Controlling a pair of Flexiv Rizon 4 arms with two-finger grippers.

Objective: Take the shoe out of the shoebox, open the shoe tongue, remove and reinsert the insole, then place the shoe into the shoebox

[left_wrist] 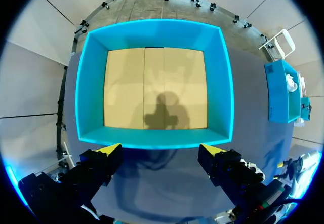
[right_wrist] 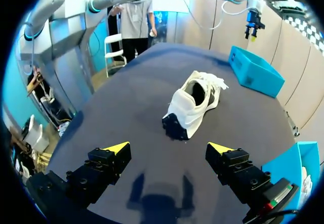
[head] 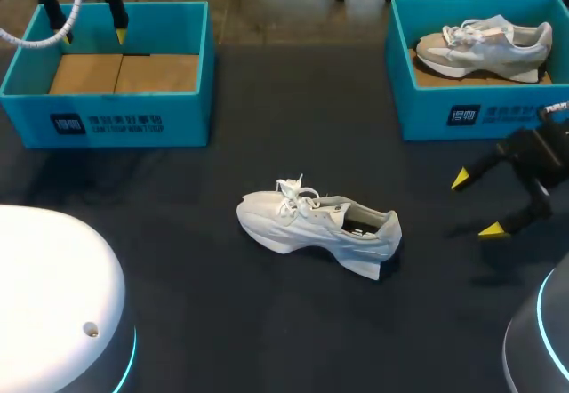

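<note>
A white shoe point(head: 318, 228) lies on the dark table near the middle, toe to the left, heel to the right, laces loose. In the right wrist view the shoe point(right_wrist: 194, 103) sits ahead of my right gripper point(right_wrist: 170, 150), heel toward it. That right gripper point(head: 476, 204) stands open to the right of the shoe, apart from it. My left gripper point(head: 92, 37) hangs open over the left blue shoebox point(head: 111, 108), which holds only cardboard. The left wrist view looks down into this shoebox point(left_wrist: 154, 138) past the open left gripper point(left_wrist: 161, 148).
A second blue box point(head: 462, 113) at the back right holds a grey and white shoe point(head: 484, 48). White robot bases point(head: 53, 295) stand at the front left and front right corners. Dark table cloth surrounds the white shoe.
</note>
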